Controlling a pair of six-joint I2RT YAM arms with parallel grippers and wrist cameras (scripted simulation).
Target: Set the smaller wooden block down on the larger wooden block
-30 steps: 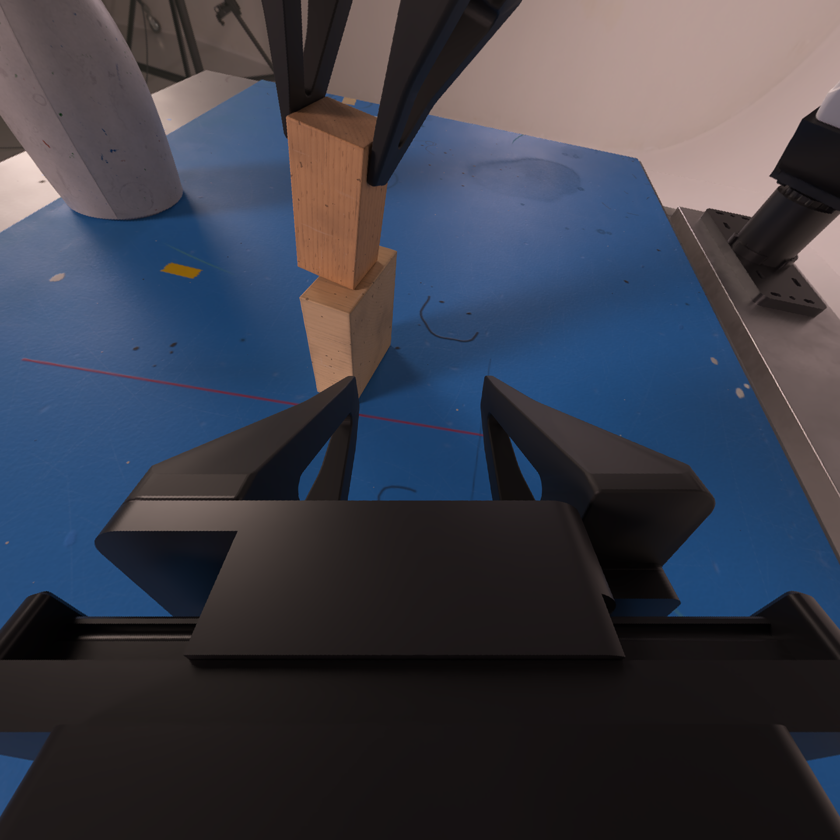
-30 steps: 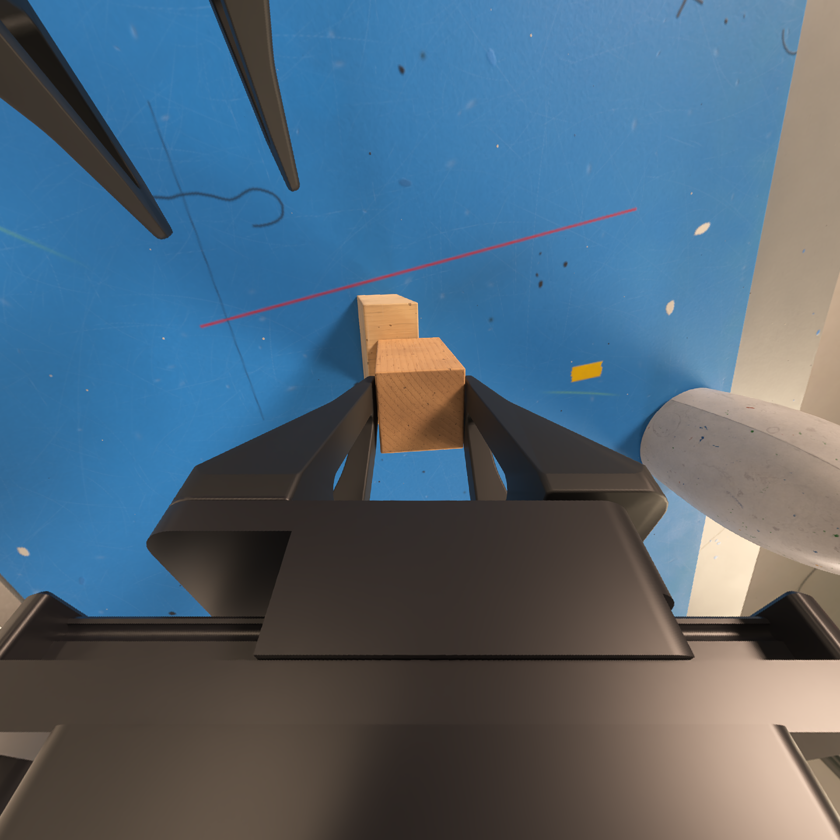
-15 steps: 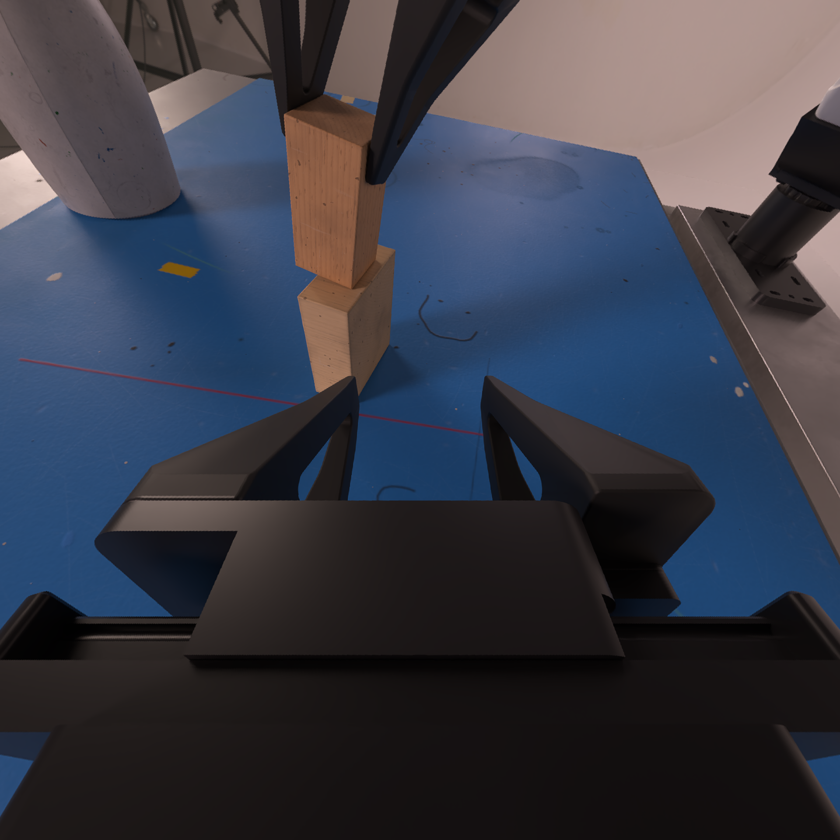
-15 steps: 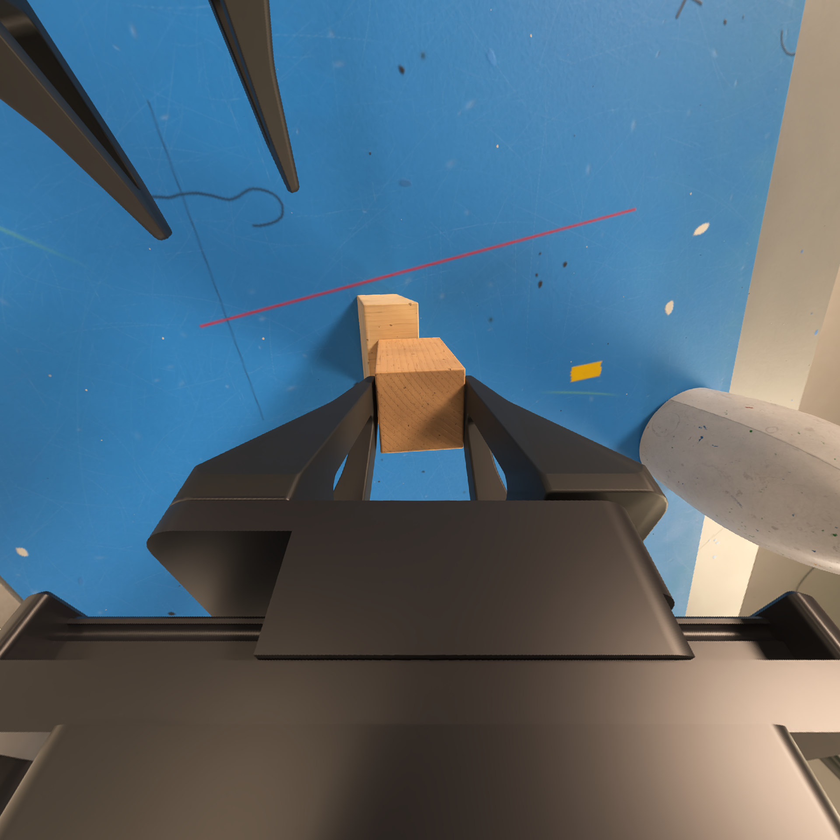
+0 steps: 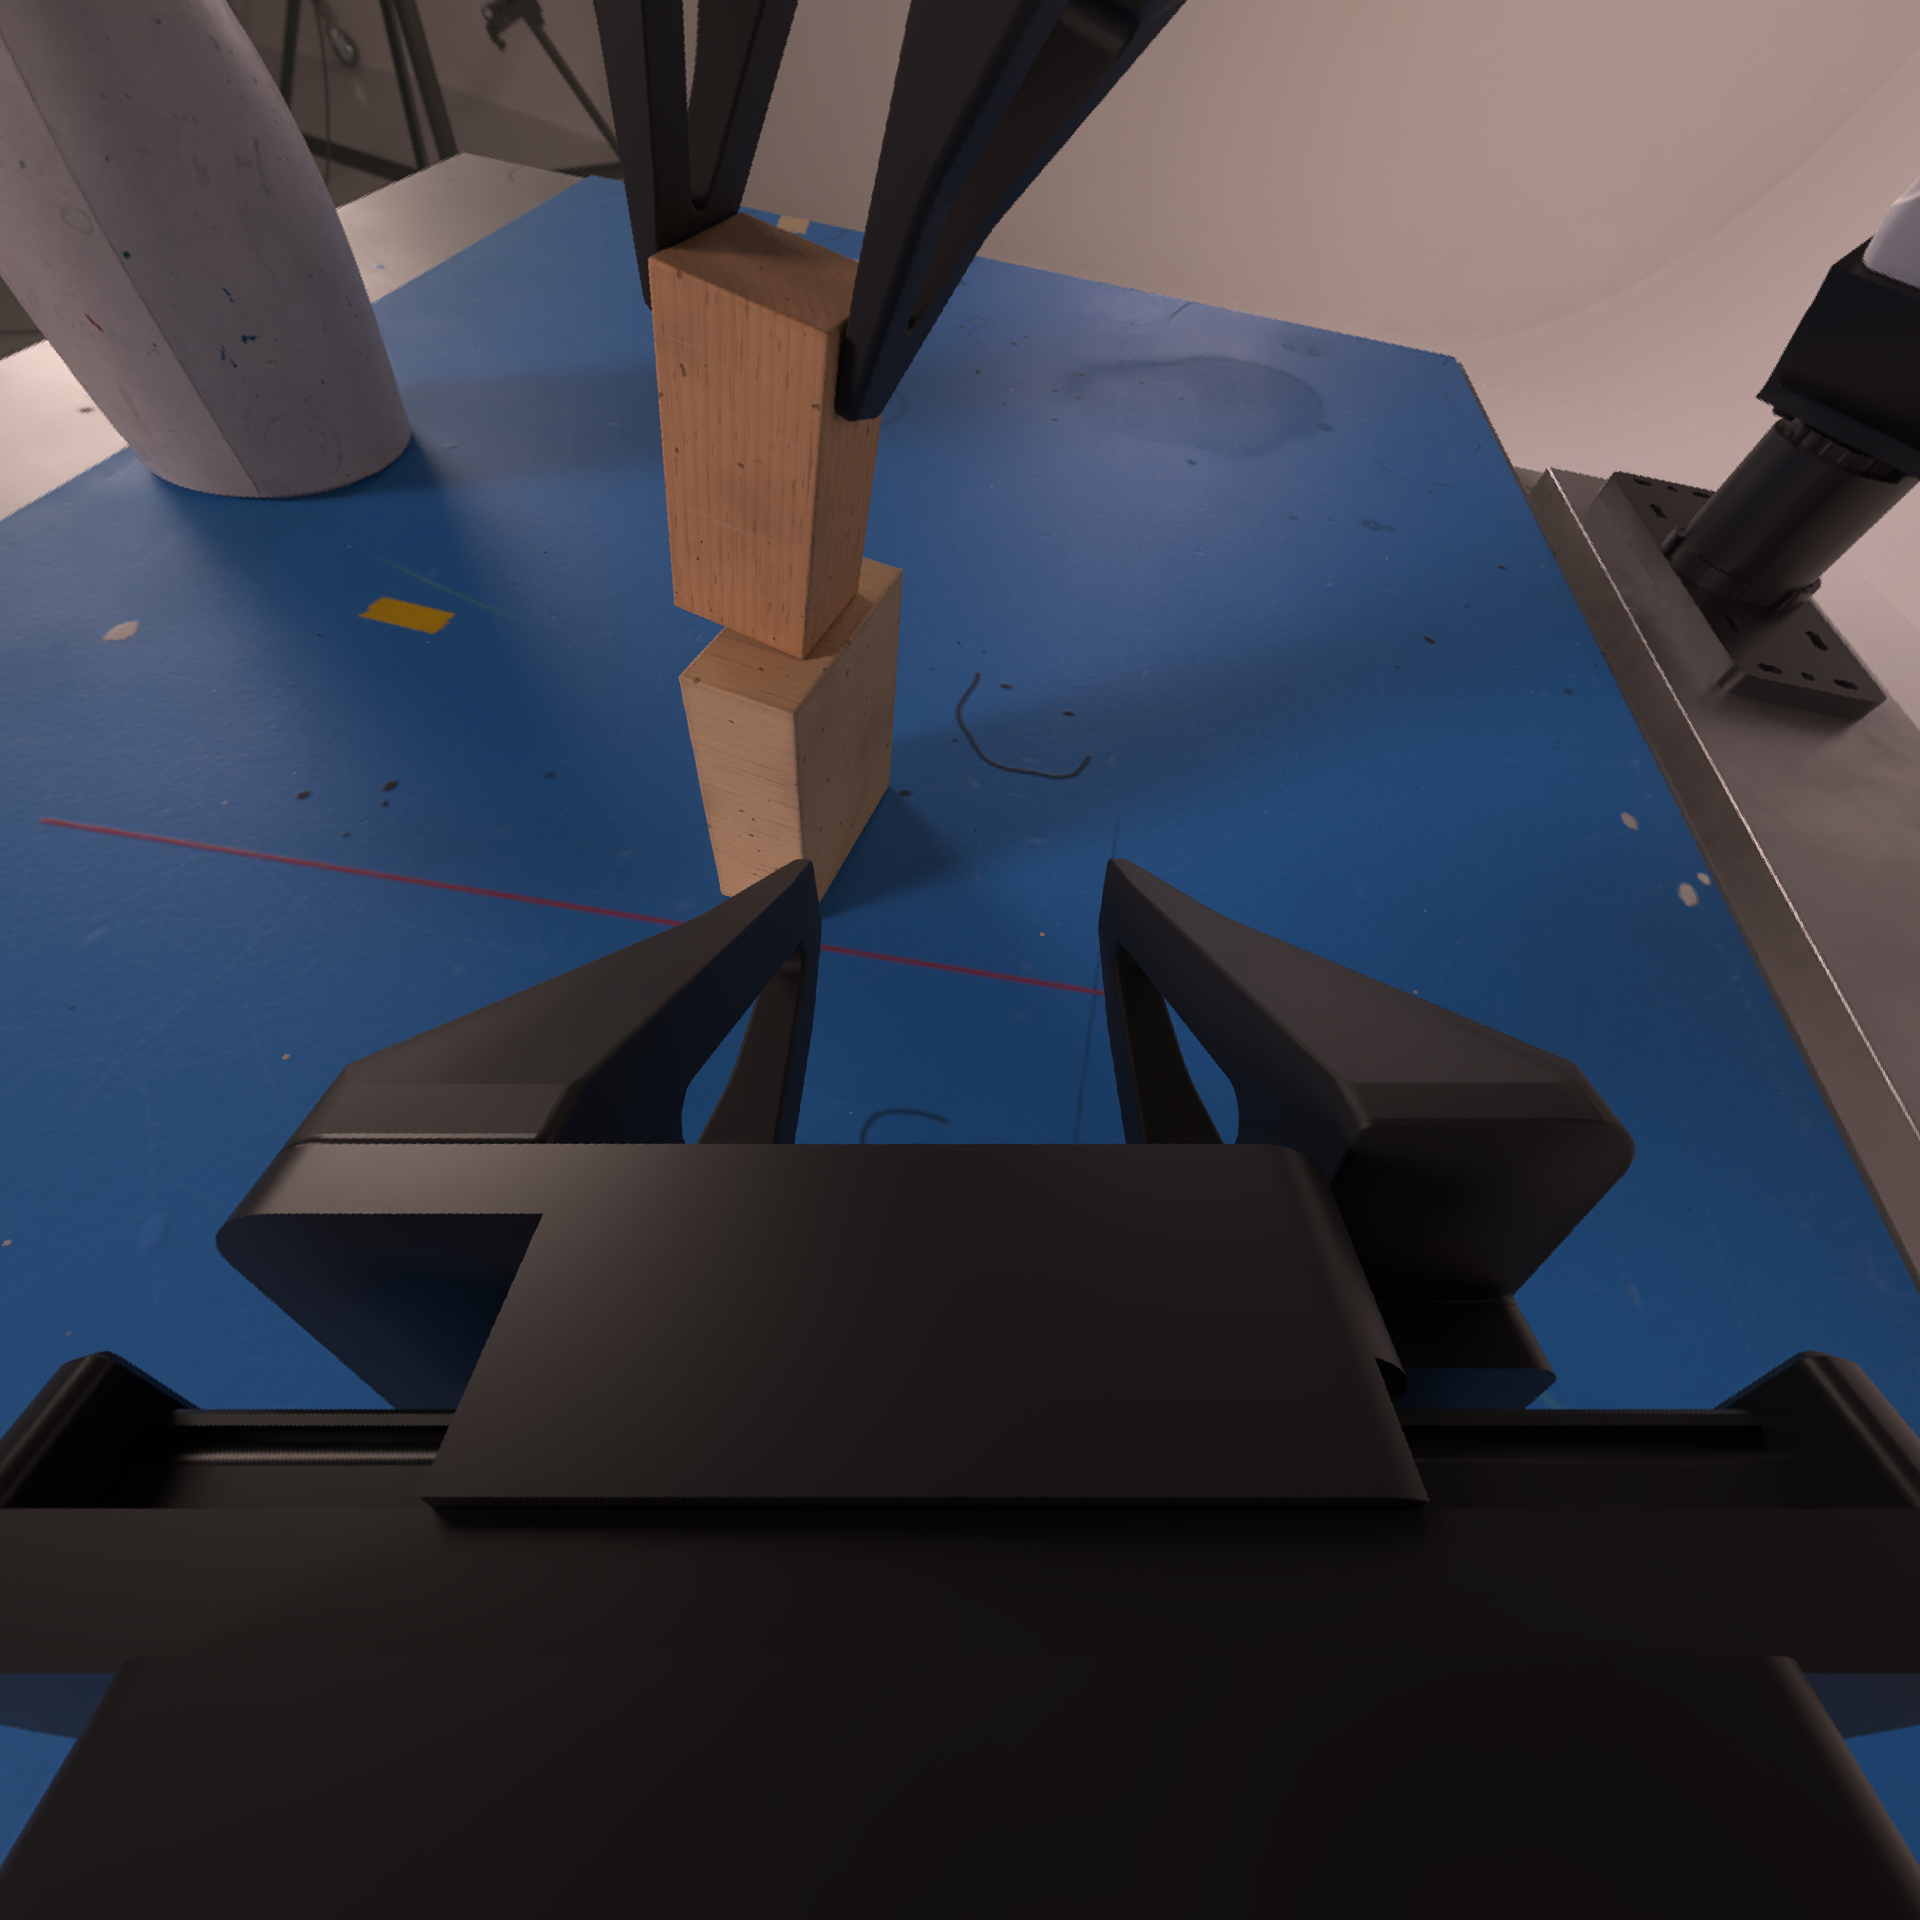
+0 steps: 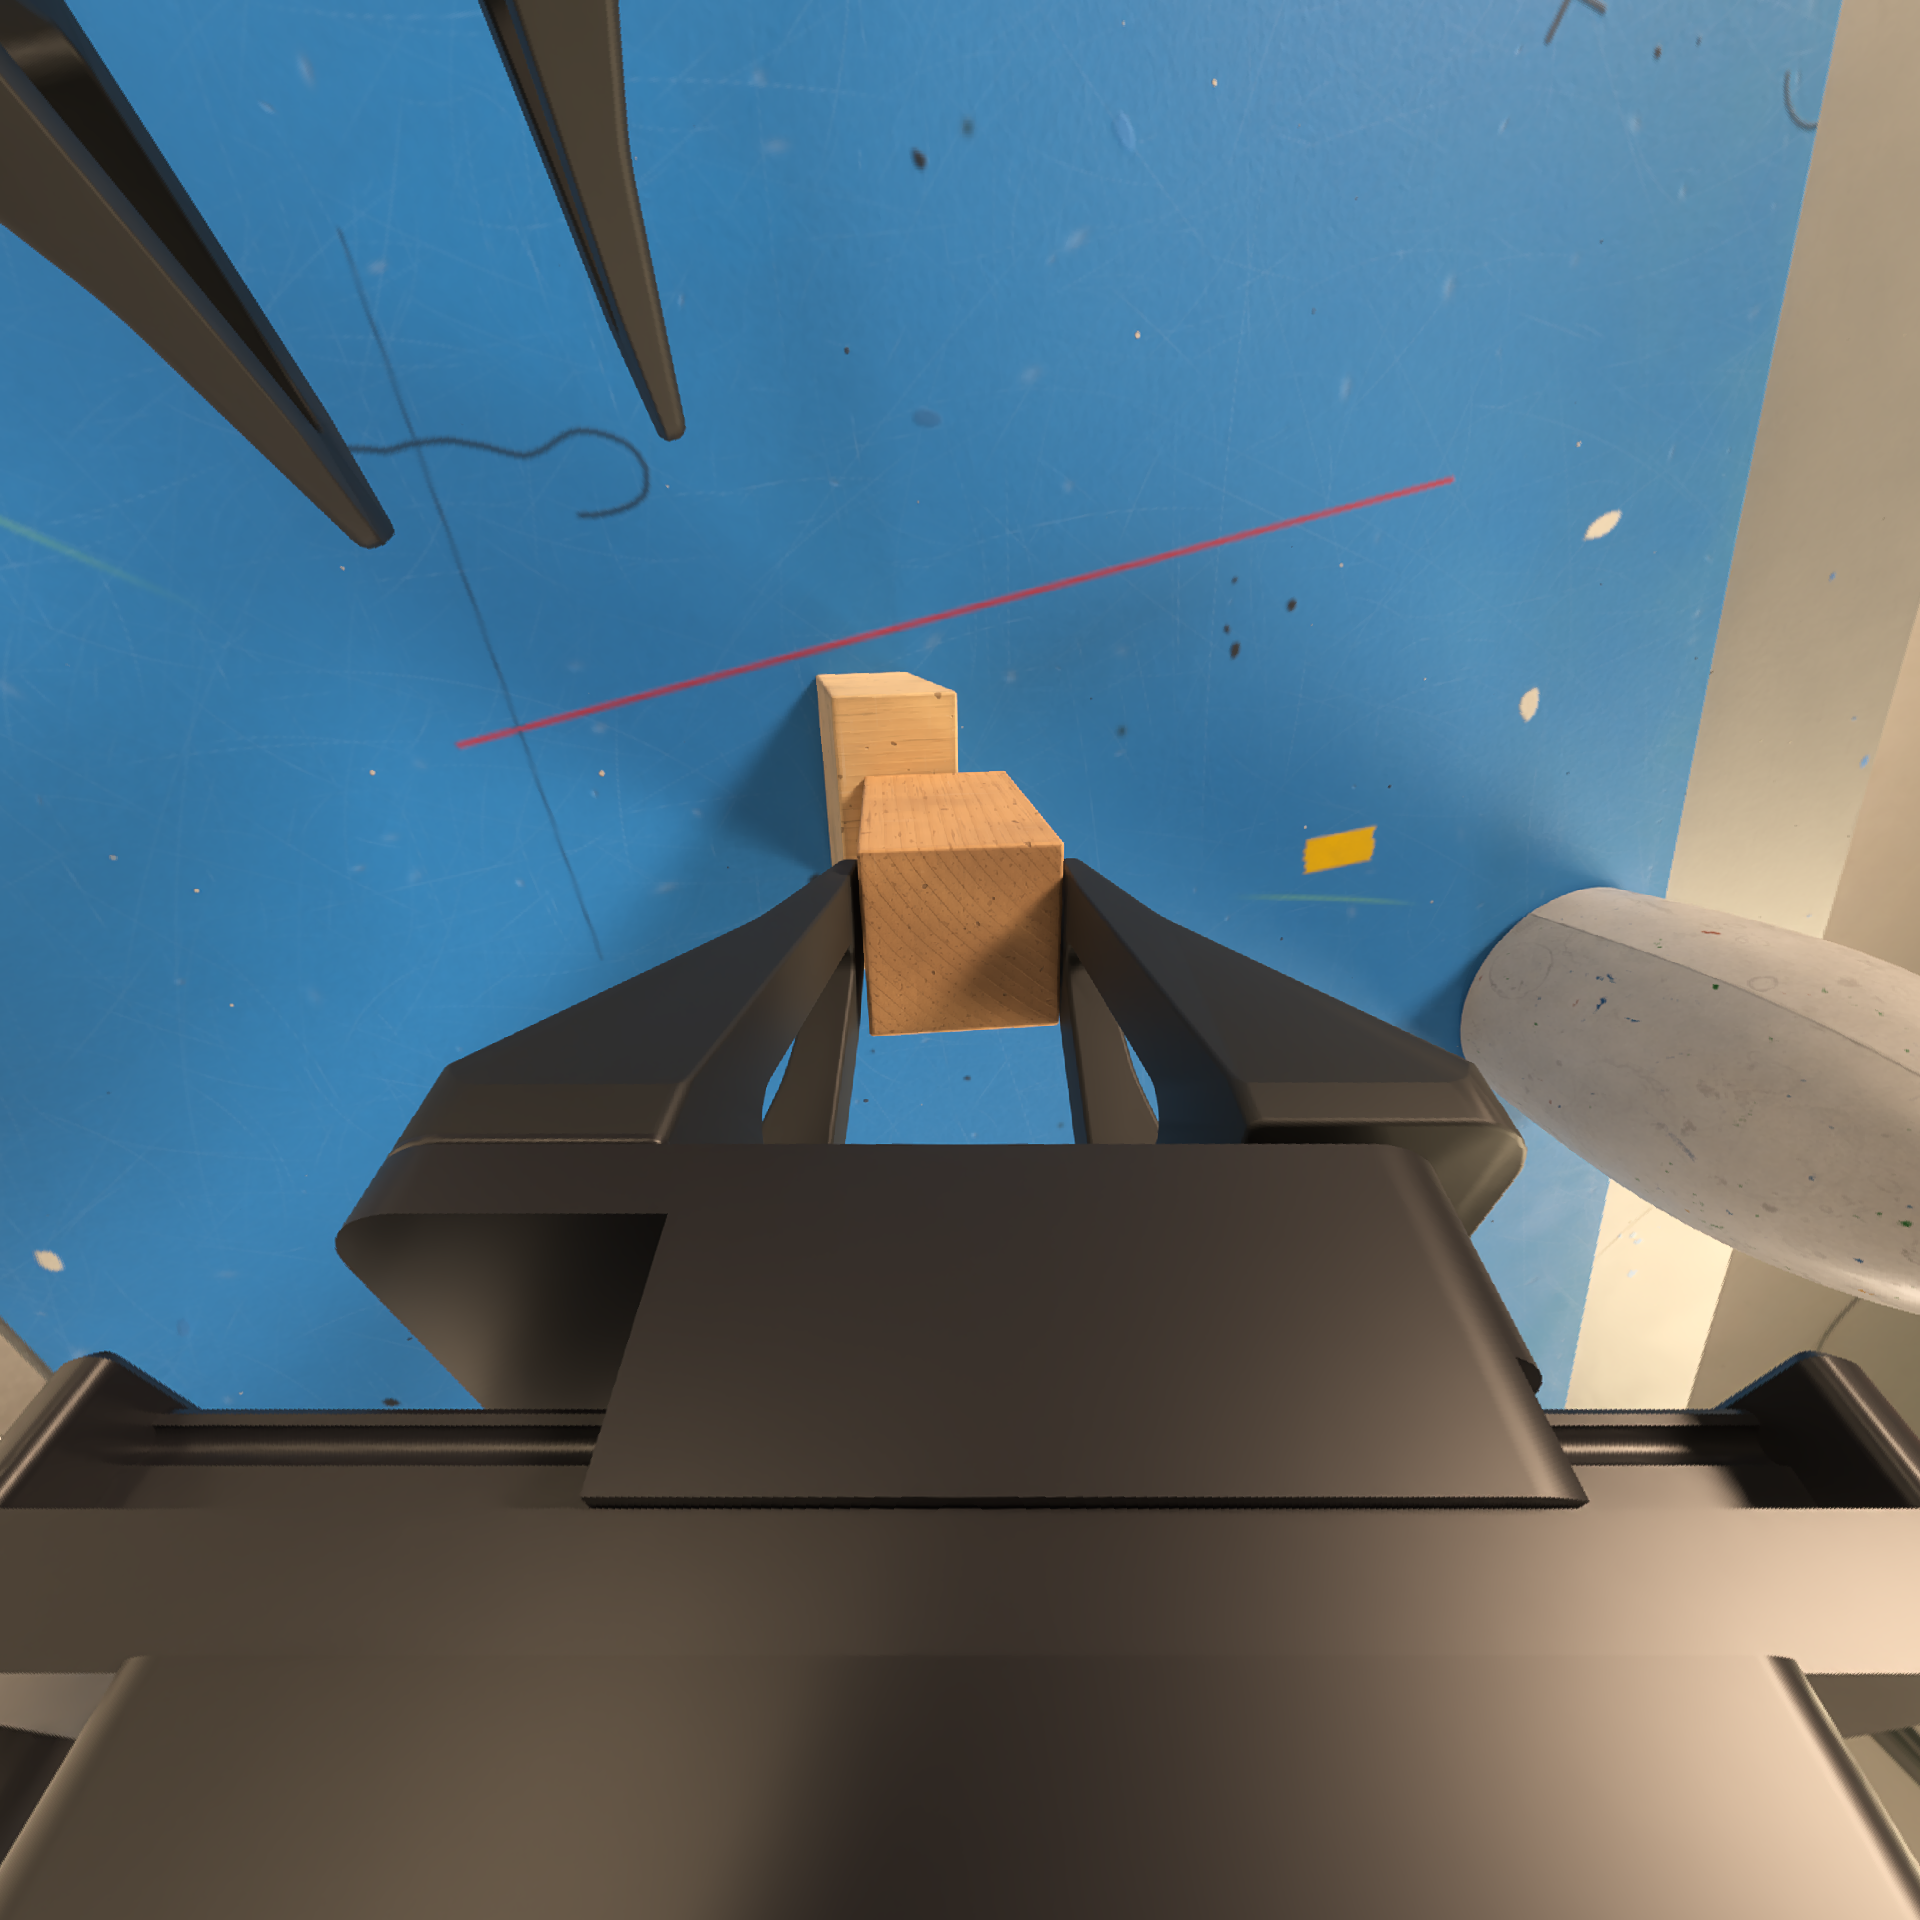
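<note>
My right gripper (image 6: 958,868) is shut on a darker wooden block (image 6: 961,935) and holds it upright from above. In the left wrist view this block (image 5: 764,468) hangs between the right gripper's fingers (image 5: 883,312). Its lower end is at the top of a paler wooden block (image 5: 790,769) that stands on the blue mat (image 5: 1299,623). It is turned and offset from the paler block, and I cannot tell whether they touch. The paler block (image 6: 888,727) shows just beyond the held one. My left gripper (image 5: 956,873) is open and empty, low in front of the paler block.
A grey-white rounded column (image 5: 177,260) stands at the mat's far left corner and also shows in the right wrist view (image 6: 1714,1091). A yellow tape patch (image 5: 407,615) lies on the mat. A metal rail (image 5: 1766,831) and the right arm's base (image 5: 1787,520) border the right side.
Almost nothing. The held block and the paler block keep their places, and both grippers keep their states.
</note>
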